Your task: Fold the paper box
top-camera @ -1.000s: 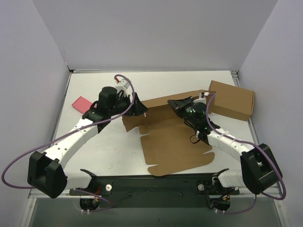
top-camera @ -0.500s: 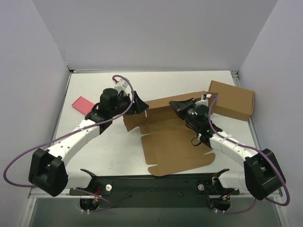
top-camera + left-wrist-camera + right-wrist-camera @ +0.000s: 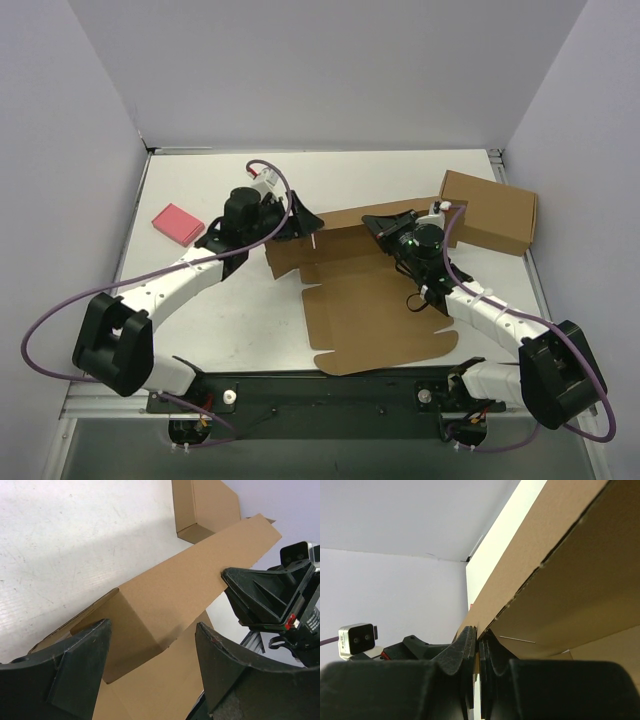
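The left arm (image 3: 175, 280) stretches forward and in toward the middle. Its left hand (image 3: 306, 222) has two fingers (image 3: 75, 665) spread wide apart. The right arm (image 3: 480, 308) bends in toward the left. Its right hand (image 3: 371, 225) is pinched tight, with both fingers (image 3: 462, 650) pressed close together

Robotics laboratory work cell. A white table (image 3: 200, 180) is boxed in at 9, 12 and 3 o'clock by plain pale partition walls (image 3: 330, 70). At 6 o'clock a black mounting rail (image 3: 330, 385) carries the white-and-black left arm (image 3: 175, 283) and right arm (image 3: 485, 310), each trailing a loose purple cable (image 3: 281, 174).
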You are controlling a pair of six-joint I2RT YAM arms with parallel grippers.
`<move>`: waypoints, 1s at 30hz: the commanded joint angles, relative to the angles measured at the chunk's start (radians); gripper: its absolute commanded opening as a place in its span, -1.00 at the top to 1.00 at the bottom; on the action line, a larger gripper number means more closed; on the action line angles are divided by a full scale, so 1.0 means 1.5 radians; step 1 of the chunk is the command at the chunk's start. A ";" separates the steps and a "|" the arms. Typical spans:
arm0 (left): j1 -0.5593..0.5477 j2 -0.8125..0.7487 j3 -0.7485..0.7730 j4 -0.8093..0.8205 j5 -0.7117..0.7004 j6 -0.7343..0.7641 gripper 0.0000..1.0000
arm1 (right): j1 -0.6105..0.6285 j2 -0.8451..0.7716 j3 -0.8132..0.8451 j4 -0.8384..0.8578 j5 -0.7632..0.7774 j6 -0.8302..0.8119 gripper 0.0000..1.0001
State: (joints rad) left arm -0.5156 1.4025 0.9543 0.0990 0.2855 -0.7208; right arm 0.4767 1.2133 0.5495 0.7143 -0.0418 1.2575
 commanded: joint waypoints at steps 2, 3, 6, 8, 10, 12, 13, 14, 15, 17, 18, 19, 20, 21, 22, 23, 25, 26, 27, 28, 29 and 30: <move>-0.010 0.028 0.001 0.087 0.014 -0.047 -0.55 | -0.002 -0.019 -0.007 -0.003 0.021 -0.042 1.00; -0.011 0.036 0.002 0.092 0.015 -0.051 -0.55 | -0.002 -0.020 -0.008 -0.004 0.022 -0.043 1.00; -0.013 0.048 -0.006 0.127 0.018 -0.074 -0.55 | -0.002 -0.024 -0.010 -0.006 0.026 -0.046 1.00; -0.015 0.053 -0.008 0.143 0.018 -0.090 -0.55 | -0.002 -0.027 -0.015 -0.008 0.026 -0.046 1.00; -0.024 0.062 -0.005 0.156 0.016 -0.099 -0.54 | -0.002 -0.026 -0.016 -0.008 0.026 -0.046 1.00; -0.034 0.072 -0.001 0.163 0.015 -0.102 -0.52 | -0.002 -0.028 -0.018 -0.010 0.026 -0.045 1.00; -0.036 0.075 -0.001 0.167 0.017 -0.107 -0.50 | -0.002 -0.028 -0.019 -0.011 0.026 -0.045 1.00; -0.038 0.078 -0.002 0.172 0.017 -0.112 -0.47 | -0.002 -0.028 -0.019 -0.011 0.026 -0.045 1.00; -0.039 0.084 -0.003 0.185 0.020 -0.117 -0.39 | -0.002 -0.029 -0.021 -0.012 0.026 -0.045 1.00; -0.040 0.089 -0.009 0.200 0.025 -0.132 -0.33 | -0.002 -0.029 -0.022 -0.013 0.026 -0.045 1.00; -0.041 0.092 -0.010 0.211 0.025 -0.137 -0.29 | -0.001 -0.030 -0.024 -0.014 0.026 -0.045 1.00; -0.044 0.094 -0.010 0.214 0.025 -0.141 -0.28 | -0.002 -0.032 -0.025 -0.014 0.026 -0.045 1.00; -0.045 0.095 -0.010 0.216 0.024 -0.142 -0.27 | -0.001 -0.034 -0.027 -0.015 0.026 -0.045 1.00; -0.046 0.098 -0.009 0.221 0.022 -0.143 -0.26 | -0.001 -0.034 -0.028 -0.015 0.026 -0.045 1.00; -0.048 0.100 -0.009 0.224 0.021 -0.145 -0.23 | -0.002 -0.036 -0.031 -0.016 0.026 -0.045 1.00; -0.049 0.101 -0.009 0.227 0.021 -0.147 -0.21 | -0.002 -0.037 -0.031 -0.016 0.026 -0.045 1.00; -0.051 0.107 -0.009 0.243 0.021 -0.157 -0.17 | -0.002 -0.039 -0.033 -0.018 0.026 -0.044 1.00; -0.054 0.109 -0.009 0.249 0.021 -0.159 -0.15 | -0.002 -0.039 -0.034 -0.018 0.043 -0.044 1.00; -0.056 0.113 -0.009 0.259 0.021 -0.163 -0.13 | -0.001 -0.041 -0.035 -0.019 0.043 -0.044 1.00; -0.058 0.115 -0.006 0.261 0.022 -0.164 -0.11 | -0.002 -0.041 -0.035 -0.019 0.043 -0.043 1.00; -0.061 0.118 -0.005 0.263 0.024 -0.164 -0.05 | -0.002 -0.042 -0.038 -0.020 0.043 -0.043 1.00; -0.062 0.121 -0.004 0.268 0.025 -0.165 -0.03 | -0.002 -0.042 -0.039 -0.020 0.043 -0.043 1.00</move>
State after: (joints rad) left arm -0.5671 1.5707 0.9298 0.3649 0.2642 -0.9291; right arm 0.4641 1.1671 0.5098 0.6872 0.0406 1.2480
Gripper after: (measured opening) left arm 0.543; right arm 0.043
